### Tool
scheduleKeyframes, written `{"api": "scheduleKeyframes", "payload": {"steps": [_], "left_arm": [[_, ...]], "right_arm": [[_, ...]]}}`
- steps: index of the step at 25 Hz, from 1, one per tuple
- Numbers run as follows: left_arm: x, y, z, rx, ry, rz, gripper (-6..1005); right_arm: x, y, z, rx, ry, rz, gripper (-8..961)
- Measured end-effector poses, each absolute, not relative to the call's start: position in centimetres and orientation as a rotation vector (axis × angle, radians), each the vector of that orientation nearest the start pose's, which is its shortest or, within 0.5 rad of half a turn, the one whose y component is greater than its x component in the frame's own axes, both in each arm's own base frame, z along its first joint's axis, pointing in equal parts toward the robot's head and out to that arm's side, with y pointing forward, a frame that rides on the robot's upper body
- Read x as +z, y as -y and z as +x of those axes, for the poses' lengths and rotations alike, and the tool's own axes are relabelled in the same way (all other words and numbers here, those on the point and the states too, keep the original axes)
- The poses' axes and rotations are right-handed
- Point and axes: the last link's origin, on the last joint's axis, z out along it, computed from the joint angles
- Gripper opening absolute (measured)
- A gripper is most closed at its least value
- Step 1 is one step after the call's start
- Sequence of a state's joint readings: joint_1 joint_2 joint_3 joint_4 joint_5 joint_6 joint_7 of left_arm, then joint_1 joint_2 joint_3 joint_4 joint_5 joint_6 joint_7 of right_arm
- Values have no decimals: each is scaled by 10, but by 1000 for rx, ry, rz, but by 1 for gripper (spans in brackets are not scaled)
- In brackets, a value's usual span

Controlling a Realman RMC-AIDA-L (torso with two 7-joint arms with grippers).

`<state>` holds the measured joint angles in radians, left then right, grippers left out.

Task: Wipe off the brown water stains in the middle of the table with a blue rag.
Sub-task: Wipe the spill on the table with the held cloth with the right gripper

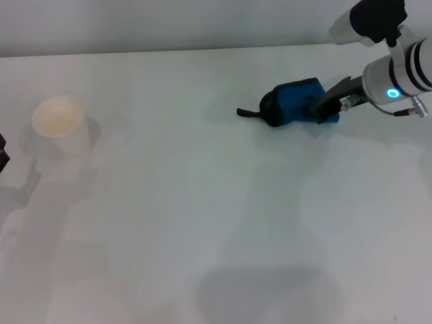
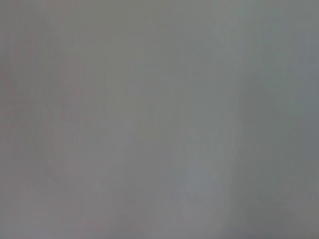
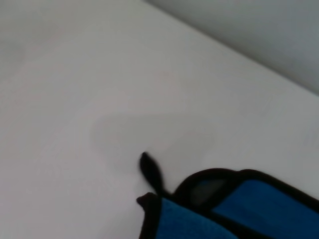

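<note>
The counter (image 1: 202,223) ran wide and white under me, and I could make out no brown stain on it. A cup (image 1: 59,121) stood far off on my left side. The rag (image 1: 297,101) sat bunched on the counter's far right, loop tab pointing left. It looked soft, thick and light; I judged the fat folded body the best hold. My right gripper (image 1: 329,102) pinched its right end. My left gripper was out of sight.

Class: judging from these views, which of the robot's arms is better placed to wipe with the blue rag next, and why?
The right arm. Its right gripper is already at the blue rag on the table; only a sliver of the left arm shows at the head view's left edge, far away.
</note>
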<state>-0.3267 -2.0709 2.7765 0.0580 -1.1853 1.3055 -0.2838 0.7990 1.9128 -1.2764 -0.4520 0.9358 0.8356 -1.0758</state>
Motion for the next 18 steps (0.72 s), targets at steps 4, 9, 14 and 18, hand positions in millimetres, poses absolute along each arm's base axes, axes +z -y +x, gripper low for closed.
{"api": "scheduleKeyframes", "payload": {"steps": [4,9,14,18], "left_arm": [[-14,-275,-362,-698,600,-1662,887],[-14,-275,-362,-699,601,-1662,887],[-14,-275,-362,-701,599,-1661,888],[-14,-274,-362,-702,599,-1660,888]], "right_arm": [[-1,-437,287,-217,-920,-2334,44],[0,-443,287,-220,-921,-2278,45],[4,-444,290,-223,-950,-2241,45],[10,-445,294,-221,-967,-2217,46]]}}
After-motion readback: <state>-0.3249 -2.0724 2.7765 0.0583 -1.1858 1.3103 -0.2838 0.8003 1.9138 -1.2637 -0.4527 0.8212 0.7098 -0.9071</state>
